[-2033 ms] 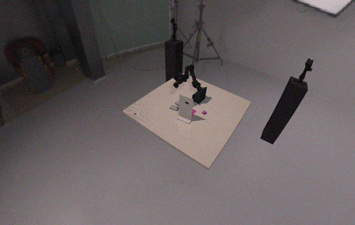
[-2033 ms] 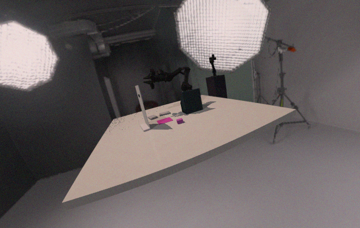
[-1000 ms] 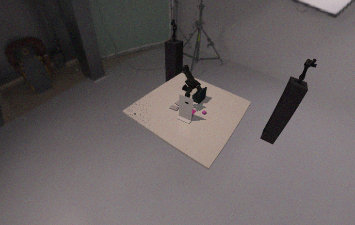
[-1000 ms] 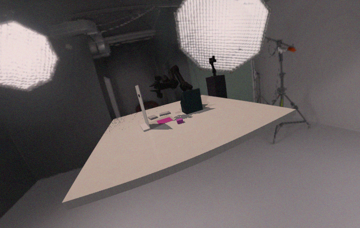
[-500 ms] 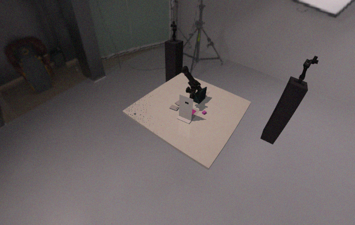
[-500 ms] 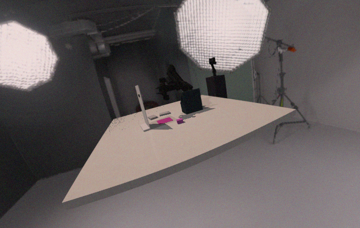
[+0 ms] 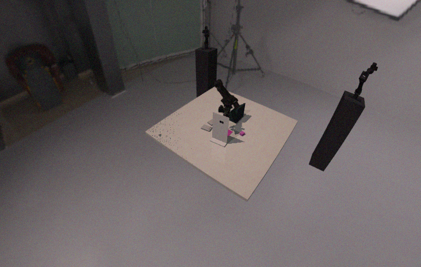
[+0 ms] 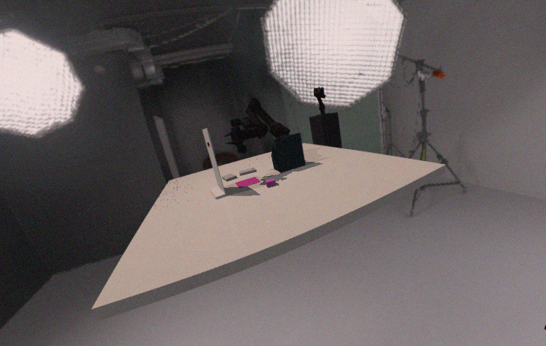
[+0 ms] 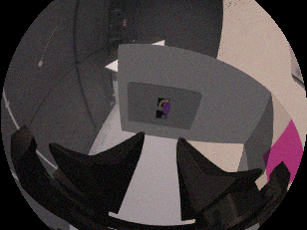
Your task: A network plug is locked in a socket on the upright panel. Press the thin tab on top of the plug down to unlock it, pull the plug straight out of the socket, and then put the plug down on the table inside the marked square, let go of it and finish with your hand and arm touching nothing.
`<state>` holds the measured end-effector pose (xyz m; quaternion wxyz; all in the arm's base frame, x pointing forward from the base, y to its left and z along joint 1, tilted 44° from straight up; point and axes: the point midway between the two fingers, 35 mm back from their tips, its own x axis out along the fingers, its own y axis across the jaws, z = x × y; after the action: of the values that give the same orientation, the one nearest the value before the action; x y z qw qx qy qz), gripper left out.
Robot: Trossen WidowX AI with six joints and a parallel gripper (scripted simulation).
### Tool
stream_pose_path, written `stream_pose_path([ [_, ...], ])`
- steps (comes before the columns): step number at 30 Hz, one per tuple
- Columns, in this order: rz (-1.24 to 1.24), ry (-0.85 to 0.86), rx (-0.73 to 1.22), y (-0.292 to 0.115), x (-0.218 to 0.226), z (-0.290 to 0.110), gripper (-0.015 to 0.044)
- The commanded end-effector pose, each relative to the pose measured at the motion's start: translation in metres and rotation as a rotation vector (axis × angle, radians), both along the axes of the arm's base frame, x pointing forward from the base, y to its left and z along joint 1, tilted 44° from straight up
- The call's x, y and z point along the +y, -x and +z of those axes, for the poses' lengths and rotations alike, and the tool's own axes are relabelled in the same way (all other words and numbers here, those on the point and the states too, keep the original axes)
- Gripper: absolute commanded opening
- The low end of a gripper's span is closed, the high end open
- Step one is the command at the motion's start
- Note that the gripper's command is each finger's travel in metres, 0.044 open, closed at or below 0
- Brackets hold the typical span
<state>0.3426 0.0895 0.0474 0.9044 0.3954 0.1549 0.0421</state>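
A white upright panel [image 7: 220,129] [image 8: 209,154] [image 9: 218,81] stands on the beige table [image 7: 238,166] [image 8: 223,232]. In the wrist view a darker socket plate [image 9: 142,103] on the panel holds a small dark and purple plug [image 9: 162,109]. My gripper [image 7: 222,109] [image 8: 234,133] [image 9: 160,138] hangs in the air facing the panel, a short way from it. Its fingers stand partly apart with nothing between them. The magenta marked square [image 7: 229,133] [image 8: 247,182] [image 9: 287,149] lies flat on the table beside the panel's foot.
A small purple block [image 7: 242,133] [image 8: 271,182] lies near the square. Two flat grey pieces [image 7: 206,127] [image 8: 228,176] lie by the panel. The arm's dark base box [image 7: 237,112] [image 8: 288,152] stands behind. Black camera pillars [image 7: 205,71] [image 7: 336,130] stand off the table.
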Motion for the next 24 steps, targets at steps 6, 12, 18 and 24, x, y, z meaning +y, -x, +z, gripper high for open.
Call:
stream_pose_path([
  [6, 0.006, 0.007, 0.006, -0.014, 0.0, -0.003, 0.0156],
  [12, 0.006, 0.007, 0.006, -0.023, 0.001, -0.004, 0.0156],
  [18, 0.006, 0.007, 0.005, -0.032, 0.001, -0.005, 0.0156],
  [24, 0.006, 0.007, 0.005, -0.041, 0.001, -0.005, 0.0156],
])
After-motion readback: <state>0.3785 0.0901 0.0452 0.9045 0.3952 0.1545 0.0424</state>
